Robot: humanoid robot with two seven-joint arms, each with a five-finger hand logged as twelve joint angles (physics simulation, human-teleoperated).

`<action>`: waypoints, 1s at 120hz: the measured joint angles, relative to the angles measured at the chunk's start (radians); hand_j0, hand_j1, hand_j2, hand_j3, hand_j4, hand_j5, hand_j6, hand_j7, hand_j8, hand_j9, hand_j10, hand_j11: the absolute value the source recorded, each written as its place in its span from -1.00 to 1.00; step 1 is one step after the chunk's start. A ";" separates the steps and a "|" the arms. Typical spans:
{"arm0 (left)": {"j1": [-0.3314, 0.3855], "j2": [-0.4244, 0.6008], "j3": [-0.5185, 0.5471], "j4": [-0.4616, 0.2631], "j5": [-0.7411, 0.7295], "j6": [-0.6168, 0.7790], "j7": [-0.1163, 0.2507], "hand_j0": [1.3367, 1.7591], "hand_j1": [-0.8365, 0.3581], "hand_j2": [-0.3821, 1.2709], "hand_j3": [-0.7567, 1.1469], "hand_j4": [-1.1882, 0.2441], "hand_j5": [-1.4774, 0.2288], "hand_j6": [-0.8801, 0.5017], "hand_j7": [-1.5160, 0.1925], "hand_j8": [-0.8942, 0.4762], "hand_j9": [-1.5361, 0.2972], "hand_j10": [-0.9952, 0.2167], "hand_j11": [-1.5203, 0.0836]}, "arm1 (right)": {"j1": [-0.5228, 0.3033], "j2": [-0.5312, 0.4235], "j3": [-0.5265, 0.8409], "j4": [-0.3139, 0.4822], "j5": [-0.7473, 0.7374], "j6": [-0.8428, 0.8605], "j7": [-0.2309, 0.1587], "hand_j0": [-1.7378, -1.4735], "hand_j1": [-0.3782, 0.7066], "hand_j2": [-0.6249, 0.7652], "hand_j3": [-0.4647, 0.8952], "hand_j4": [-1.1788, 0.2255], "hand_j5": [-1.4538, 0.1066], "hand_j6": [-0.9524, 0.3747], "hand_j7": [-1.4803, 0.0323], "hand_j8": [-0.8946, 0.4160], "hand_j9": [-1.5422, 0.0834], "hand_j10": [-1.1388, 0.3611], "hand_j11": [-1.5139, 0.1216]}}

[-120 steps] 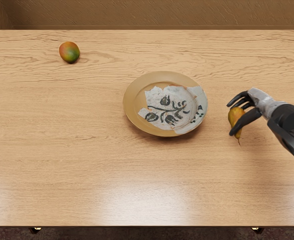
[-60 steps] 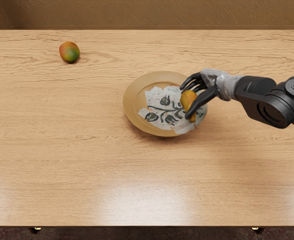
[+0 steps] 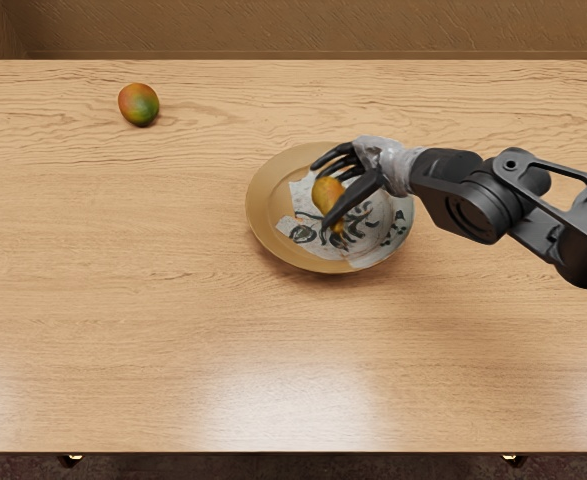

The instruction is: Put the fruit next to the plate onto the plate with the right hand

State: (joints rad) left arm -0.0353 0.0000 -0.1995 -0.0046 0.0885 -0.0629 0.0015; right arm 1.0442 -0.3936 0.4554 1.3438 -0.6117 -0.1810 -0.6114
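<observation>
The right hand (image 3: 358,170) was over the plate (image 3: 261,205), its dark fingers (image 3: 335,156) curled around a small yellow-orange fruit (image 3: 326,190) and gripping it. The fruit showed between the fingers and the thumb, with the fingers arched over its top and the thumb crossing beneath it toward 7 o'clock. It sat over the middle of the plate, above the dark leaf pattern painted on the pale centre. Whether the fruit touched the plate or hung just above it could not be told from this view.

The right arm (image 3: 493,195) stretched from the picture's 3 o'clock edge, its dark grey forearm and wrist passing over the plate's rim at about 2 o'clock. The hand pointed toward 9 o'clock.

The plate was round, with a tan, golden rim and a white, irregular patch in the middle. It lay flat on the wooden counter (image 3: 173,320), slightly toward 1 o'clock from the counter's centre.

A second fruit, a mango (image 3: 138,103) coloured red, orange and green, lay on the counter well apart from the plate, toward 10 o'clock from it and near the far edge. Nothing touched it.
</observation>
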 joint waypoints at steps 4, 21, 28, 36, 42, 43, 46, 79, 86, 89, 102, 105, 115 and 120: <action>0.000 0.000 0.000 0.000 0.000 0.000 0.000 0.52 0.94 -0.53 -0.20 0.63 0.70 0.24 0.74 0.27 0.65 0.61 0.86 | -0.001 0.002 0.000 -0.005 0.000 -0.003 0.000 -0.40 -0.25 0.23 -0.32 0.08 0.12 -0.09 0.21 -0.09 0.20 0.00 0.16; 0.000 0.000 0.000 0.000 0.000 0.000 0.000 0.52 0.94 -0.53 -0.20 0.63 0.70 0.24 0.74 0.27 0.65 0.61 0.86 | -0.004 0.006 0.000 -0.017 0.001 -0.006 0.000 -0.40 -0.59 0.07 -0.32 0.37 0.49 0.17 0.58 0.13 0.54 0.26 0.50; 0.000 0.000 0.000 0.000 0.000 0.000 0.000 0.52 0.94 -0.53 -0.20 0.63 0.70 0.24 0.74 0.27 0.65 0.61 0.86 | -0.005 0.005 0.001 -0.019 0.005 0.000 0.000 -0.40 -0.68 0.02 -0.32 0.45 0.58 0.23 0.67 0.19 0.63 0.32 0.59; 0.000 0.000 0.000 0.000 0.000 0.000 0.000 0.52 0.94 -0.53 -0.20 0.63 0.70 0.24 0.74 0.27 0.65 0.61 0.86 | -0.015 -0.007 0.032 -0.021 0.027 0.050 0.000 -0.40 -0.75 -0.01 -0.32 0.51 0.66 0.29 0.75 0.24 0.71 0.38 0.66; 0.000 0.000 0.000 0.000 0.000 0.000 0.000 0.52 0.94 -0.53 -0.20 0.63 0.70 0.24 0.74 0.27 0.65 0.61 0.86 | -0.036 -0.032 0.081 -0.023 0.056 0.122 0.000 -0.40 -0.80 -0.03 -0.32 0.55 0.70 0.32 0.80 0.27 0.75 0.41 0.70; 0.000 0.000 0.000 0.000 0.000 0.000 0.000 0.52 0.94 -0.53 -0.20 0.63 0.70 0.24 0.74 0.27 0.65 0.61 0.86 | -0.040 -0.038 0.089 -0.023 0.062 0.135 0.000 -0.40 -0.80 -0.03 -0.32 0.55 0.71 0.32 0.80 0.27 0.75 0.41 0.71; 0.000 0.000 0.000 0.000 0.000 0.000 0.000 0.52 0.94 -0.53 -0.20 0.63 0.70 0.24 0.74 0.27 0.65 0.61 0.86 | -0.052 -0.056 0.111 -0.023 0.081 0.177 0.000 -0.40 -0.82 -0.04 -0.32 0.57 0.73 0.34 0.82 0.28 0.77 0.42 0.73; 0.000 0.000 0.000 0.000 0.000 0.000 0.000 0.52 0.94 -0.53 -0.21 0.63 0.70 0.24 0.74 0.27 0.65 0.61 0.86 | -0.160 -0.326 0.200 -0.025 0.376 0.657 0.000 -0.40 -0.91 -0.08 -0.32 0.65 0.83 0.41 0.92 0.34 0.86 0.49 0.82; 0.000 0.000 0.000 0.000 0.000 0.000 0.000 0.52 0.94 -0.53 -0.21 0.63 0.70 0.24 0.74 0.27 0.65 0.61 0.86 | -0.177 -0.377 0.203 -0.026 0.431 0.715 0.000 -0.40 -0.92 -0.09 -0.32 0.66 0.84 0.42 0.93 0.35 0.87 0.50 0.83; 0.000 0.000 0.000 0.000 0.000 0.000 0.000 0.52 0.94 -0.53 -0.21 0.63 0.70 0.24 0.74 0.27 0.65 0.61 0.86 | -0.185 -0.397 0.204 -0.026 0.453 0.731 0.000 -0.40 -0.92 -0.09 -0.32 0.66 0.84 0.42 0.93 0.35 0.88 0.50 0.83; 0.000 0.000 0.000 0.000 0.000 0.000 0.000 0.52 0.94 -0.53 -0.21 0.63 0.70 0.24 0.74 0.27 0.65 0.61 0.86 | -0.216 -0.461 0.206 -0.050 0.526 0.771 0.000 -0.40 -0.93 -0.09 -0.32 0.67 0.85 0.42 0.94 0.36 0.88 0.51 0.84; 0.000 0.000 0.000 0.000 0.000 0.000 0.000 0.52 0.94 -0.53 -0.21 0.63 0.70 0.24 0.74 0.27 0.65 0.61 0.86 | -0.224 -0.469 0.206 -0.059 0.536 0.775 0.004 -0.40 -0.94 -0.09 -0.32 0.67 0.85 0.43 0.95 0.36 0.89 0.51 0.84; 0.000 0.000 0.000 0.000 0.000 0.000 0.000 0.52 0.94 -0.53 -0.21 0.63 0.70 0.24 0.74 0.27 0.65 0.61 0.86 | -0.242 -0.485 0.206 -0.077 0.554 0.785 0.020 -0.40 -0.94 -0.10 -0.32 0.67 0.86 0.43 0.95 0.36 0.89 0.51 0.84; 0.000 0.000 0.000 0.000 0.000 0.000 0.000 0.52 0.94 -0.53 -0.21 0.63 0.70 0.24 0.74 0.27 0.65 0.61 0.86 | -0.247 -0.486 0.206 -0.082 0.559 0.787 0.025 -0.40 -0.94 -0.10 -0.32 0.67 0.86 0.43 0.95 0.36 0.89 0.51 0.85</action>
State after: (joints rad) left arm -0.0353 0.0000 -0.1996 -0.0047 0.0883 -0.0633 0.0014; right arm 0.7971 -0.8801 0.6619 1.2614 -0.0528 0.6063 -0.5866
